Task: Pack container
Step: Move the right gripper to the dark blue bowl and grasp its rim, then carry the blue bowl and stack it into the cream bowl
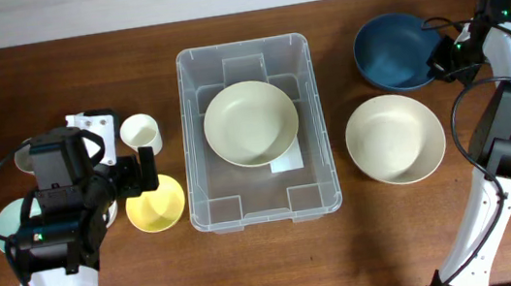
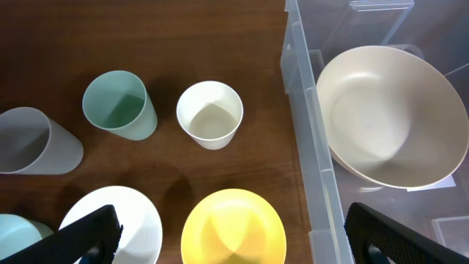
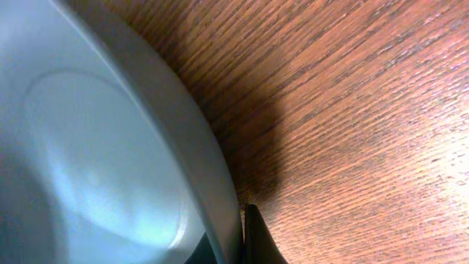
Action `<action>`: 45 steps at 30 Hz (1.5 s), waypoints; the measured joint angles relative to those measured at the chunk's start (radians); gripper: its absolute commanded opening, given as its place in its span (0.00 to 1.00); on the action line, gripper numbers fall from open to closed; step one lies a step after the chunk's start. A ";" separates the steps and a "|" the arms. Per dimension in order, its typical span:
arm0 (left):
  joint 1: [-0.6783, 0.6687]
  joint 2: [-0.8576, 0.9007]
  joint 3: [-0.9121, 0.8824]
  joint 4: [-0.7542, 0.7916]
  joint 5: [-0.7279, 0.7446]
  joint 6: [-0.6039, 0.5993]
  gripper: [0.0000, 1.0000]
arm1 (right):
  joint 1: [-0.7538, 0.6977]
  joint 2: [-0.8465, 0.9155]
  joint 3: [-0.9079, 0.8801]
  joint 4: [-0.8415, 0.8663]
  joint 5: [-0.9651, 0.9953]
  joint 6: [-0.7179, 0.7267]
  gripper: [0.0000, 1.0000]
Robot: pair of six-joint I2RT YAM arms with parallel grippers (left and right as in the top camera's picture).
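Observation:
The clear container [image 1: 194, 141] stands mid-table with a cream bowl [image 1: 250, 122] inside; its wall [image 2: 311, 132] and that bowl [image 2: 388, 117] also show in the left wrist view. My right gripper [image 1: 440, 54] is at the far right, shut on the rim of a dark blue bowl [image 1: 390, 48]. In the right wrist view its fingers [image 3: 238, 235] pinch that rim [image 3: 95, 147]. My left gripper [image 1: 147, 171] is wide open and empty, left of the container, over a yellow bowl [image 1: 158, 206]. In the left wrist view the yellow bowl [image 2: 220, 246] lies between the fingers [image 2: 233, 220].
A second cream bowl [image 1: 395, 139] sits on the table right of the container. Left of the container are a white cup [image 2: 210, 114], a green cup [image 2: 117, 104], a grey cup [image 2: 33, 141] and a white bowl [image 2: 128, 220].

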 measured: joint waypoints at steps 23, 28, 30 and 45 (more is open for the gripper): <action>0.000 0.000 0.000 0.000 0.000 0.000 1.00 | 0.000 0.000 0.029 -0.056 -0.065 -0.043 0.04; 0.000 0.000 0.000 0.000 0.000 0.000 1.00 | 0.000 -0.002 0.051 -0.080 -0.093 -0.050 0.04; 0.000 0.000 0.000 0.000 0.000 0.000 1.00 | 0.000 -0.011 0.069 -0.090 -0.094 -0.051 0.04; 0.000 0.000 0.000 0.000 0.000 0.000 1.00 | 0.219 -0.529 0.205 -0.274 -0.037 -0.183 0.04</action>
